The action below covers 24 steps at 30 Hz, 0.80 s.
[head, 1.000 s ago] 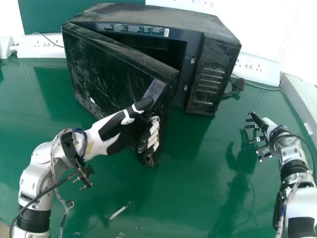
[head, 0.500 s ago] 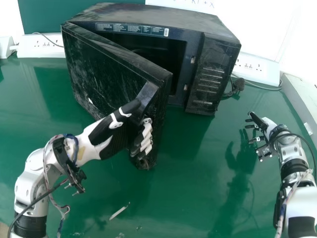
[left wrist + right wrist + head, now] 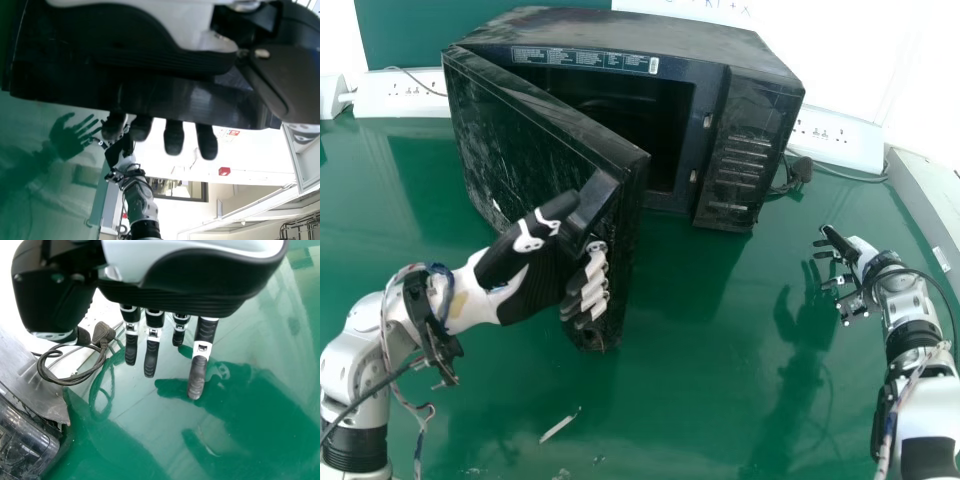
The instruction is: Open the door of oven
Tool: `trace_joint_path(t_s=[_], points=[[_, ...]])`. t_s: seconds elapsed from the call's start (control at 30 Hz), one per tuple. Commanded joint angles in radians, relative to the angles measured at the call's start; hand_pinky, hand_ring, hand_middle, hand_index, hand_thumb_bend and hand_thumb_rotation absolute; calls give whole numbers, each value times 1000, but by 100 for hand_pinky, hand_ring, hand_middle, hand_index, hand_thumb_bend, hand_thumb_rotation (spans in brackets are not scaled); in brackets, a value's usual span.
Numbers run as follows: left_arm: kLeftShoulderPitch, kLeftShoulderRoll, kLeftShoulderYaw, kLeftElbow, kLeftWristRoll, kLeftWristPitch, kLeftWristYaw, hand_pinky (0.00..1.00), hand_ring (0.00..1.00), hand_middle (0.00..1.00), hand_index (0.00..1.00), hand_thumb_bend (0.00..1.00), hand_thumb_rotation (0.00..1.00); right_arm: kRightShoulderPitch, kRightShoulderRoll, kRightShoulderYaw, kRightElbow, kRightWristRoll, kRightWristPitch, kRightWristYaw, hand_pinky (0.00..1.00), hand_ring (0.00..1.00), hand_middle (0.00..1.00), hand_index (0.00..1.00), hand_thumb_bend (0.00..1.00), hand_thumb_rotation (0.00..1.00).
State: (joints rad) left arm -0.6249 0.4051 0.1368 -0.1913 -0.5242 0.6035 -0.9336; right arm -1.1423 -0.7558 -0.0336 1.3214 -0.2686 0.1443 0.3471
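A robot works at the black oven (image 3: 630, 30) on the green counter (image 3: 690, 350), its left robot hand (image 3: 530, 285) curled round the handle of the door (image 3: 510, 140), fingers (image 3: 174, 137) hooked behind it and thumb along the outer face. The door stands partly open, the dark cavity (image 3: 650, 120) in view behind it. The step in hand appears to be the swing wide, and it calls for a slow pull along the hinge's arc, toward the robot and out to its left, rather than straight back. The wrist should turn with the door so the fingers stay hooked without twisting the handle; too hard a tug could drag the oven across the counter. How firmly the fingers press is hard to judge from the head view. Once the door is wide, the fingers can ease off and the arm back away clear of it.

The door lies within the left robot hand's grasp, its handle between thumb and fingers, while its hinged side runs back to the oven's left. The control panel (image 3: 745, 150) is across the cavity, to the robot's right. Well apart from the door, the right robot hand (image 3: 860, 255) is held over the counter at right, fingers extended, grasping nothing.
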Motion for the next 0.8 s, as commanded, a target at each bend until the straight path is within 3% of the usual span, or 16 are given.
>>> trace_joint_path(t_s=[0.0,0.07,0.1,0.13,0.17,0.2,0.3,0.33,0.47,0.57,0.77], points=[[-76,-65,100,-18,-216,-51,-43,1,5,10,13,82,43,51,29,10,37,-2,22,38,67,72,77,82,55,52],[-69,-121,101,38,-171,-250,-118,0,5,10,11,72,51,53,27,14,38,-5,19,51,67,73,79,83,54,55],[-89,-189,114,116,-136,-514,-206,1,6,11,11,68,59,53,26,20,38,-10,15,61,66,73,79,84,54,57],[-102,-237,125,173,-119,-683,-261,3,7,13,29,58,34,53,24,23,38,-12,13,69,69,75,80,85,54,61],[-107,-252,131,207,-107,-761,-290,4,9,15,38,53,21,53,25,13,39,-4,17,62,69,75,81,86,54,62],[-93,-234,132,195,-105,-721,-276,4,9,16,42,51,15,52,25,9,39,-1,19,59,66,73,79,86,54,57],[-45,-109,135,119,-165,-374,-206,2,8,17,47,50,9,52,23,19,39,-12,17,72,69,75,80,85,53,59],[-38,-92,140,112,-175,-340,-206,1,7,16,47,50,7,53,23,19,38,-13,12,68,71,76,81,86,53,61],[-59,-94,147,150,-181,-376,-267,2,7,14,47,51,9,53,26,-1,37,5,14,49,67,73,78,83,54,53],[-71,-77,157,162,-142,-414,-268,3,8,15,47,51,9,55,25,7,37,-5,6,50,65,72,77,82,54,54],[-68,-33,171,175,-176,-328,-291,6,10,17,47,51,8,49,30,-2,37,4,20,40,61,73,79,84,51,51]])
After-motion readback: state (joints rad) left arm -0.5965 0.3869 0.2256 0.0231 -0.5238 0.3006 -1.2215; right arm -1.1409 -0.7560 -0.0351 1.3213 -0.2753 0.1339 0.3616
